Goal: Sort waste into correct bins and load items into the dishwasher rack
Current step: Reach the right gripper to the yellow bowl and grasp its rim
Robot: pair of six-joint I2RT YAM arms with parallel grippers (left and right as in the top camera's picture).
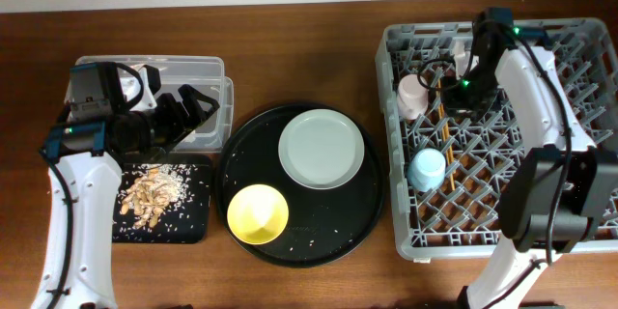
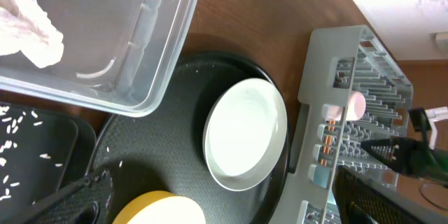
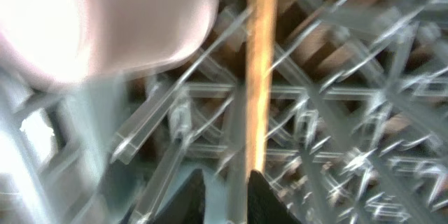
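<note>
The grey dishwasher rack holds a pink cup, a blue cup and wooden chopsticks. My right gripper is low over the rack. In the right wrist view its fingers are slightly apart, a chopstick running past one tip, with the pink cup beside it. My left gripper hangs open and empty over the clear box. A white tissue lies in the clear box. The plate and yellow bowl sit apart. The wrapper is out of view.
The plate and bowl rest on a large round black tray with scattered rice grains. A shallow black rectangular tray at the front left holds tan food scraps. The left wrist view shows the plate, bowl and rack.
</note>
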